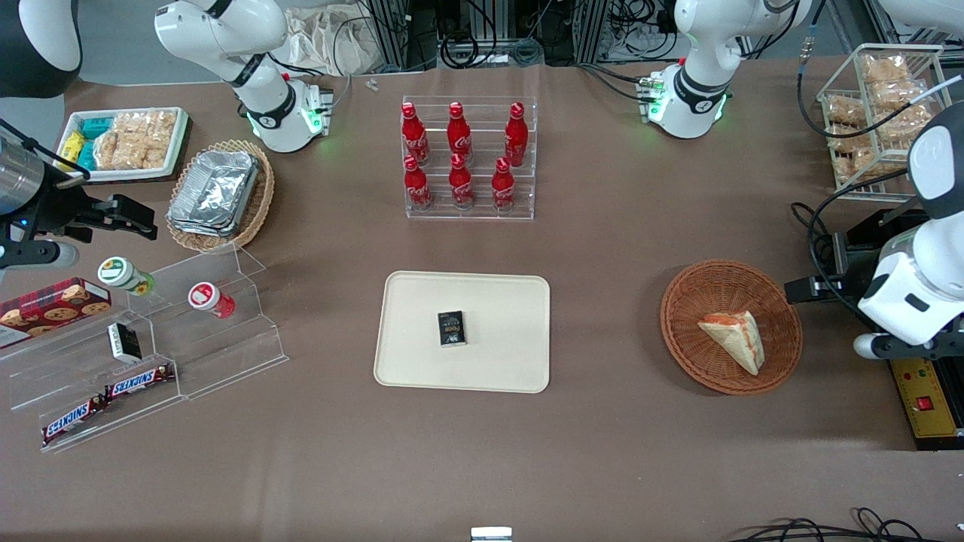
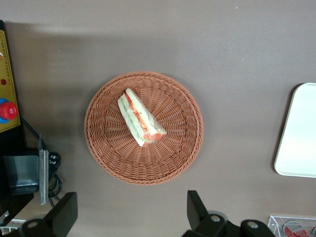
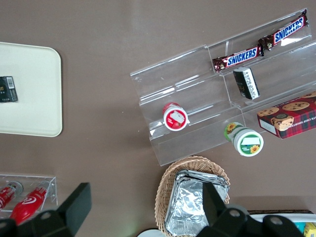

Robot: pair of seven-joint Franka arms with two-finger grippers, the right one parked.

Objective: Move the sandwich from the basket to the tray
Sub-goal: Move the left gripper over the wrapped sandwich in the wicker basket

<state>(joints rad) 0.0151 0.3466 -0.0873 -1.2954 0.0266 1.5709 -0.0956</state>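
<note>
- Triangular wedge sandwich in clear wrap (image 1: pixel 736 339), pale bread with orange-red and green filling, lies inside the round reddish-brown wicker basket (image 1: pixel 681 331), resting on its floor.
- In the left wrist view the same sandwich (image 2: pixel 140 117) sits about mid-basket (image 2: pixel 108 153), filling edge showing.
- Left arm's tool (image 2: pixel 132 213) hangs above the brown surface (image 1: pixel 602 452) just beside the basket, toward the working arm's end; nothing between the fingers.
- Tool fingers (image 2: pixel 63 212) spread wide, clear of the basket rim and the sandwich.
- Large flat cream-beige rectangular plastic tray (image 1: pixel 422 361) lies well apart from the basket, toward the parked arm's end.
- Small black box (image 1: pixel 451 328) lies flat on the tray, about mid-tray.
- Clear acrylic rack with six red cola bottles (image 1: pixel 459 154) stands farther from the front camera than the basket, and farther toward the parked arm's end than it.
- Wire rack of packaged snacks (image 1: pixel 877 113) is farther from the front camera than the basket, at the working arm's end.
</note>
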